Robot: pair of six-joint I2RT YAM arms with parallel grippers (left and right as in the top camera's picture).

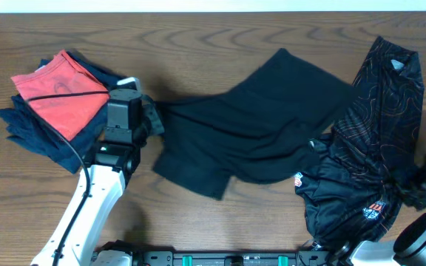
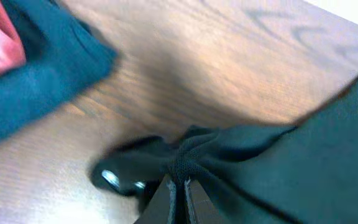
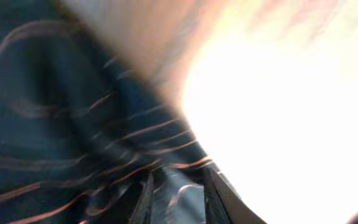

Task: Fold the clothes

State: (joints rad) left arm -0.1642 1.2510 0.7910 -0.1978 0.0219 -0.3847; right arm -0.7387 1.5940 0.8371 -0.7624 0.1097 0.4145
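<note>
The left claw point(image 2: 179, 185) is pinched shut on a bunched edge of the soft black shirt point(image 1: 250, 129). Its white arm point(image 1: 87, 207) slants in from the near edge. The shirt lies wrinkled in the middle of the brown wooden table point(image 1: 220, 33). The right claw point(image 3: 178, 196) has the shiny wavy-lined top point(image 1: 379, 111) between its fingers, but it is too blurry to tell if it grips. That top lies crumpled at the right.

White arms, black wrists.
The left arm point(image 1: 87, 214) has a white forearm, a boxy black wrist with a small green light, and a thin black cable point(image 1: 75, 151). The right arm point(image 1: 420, 233) is pale grey. The fingers point(image 2: 160, 205) are dark.
</note>
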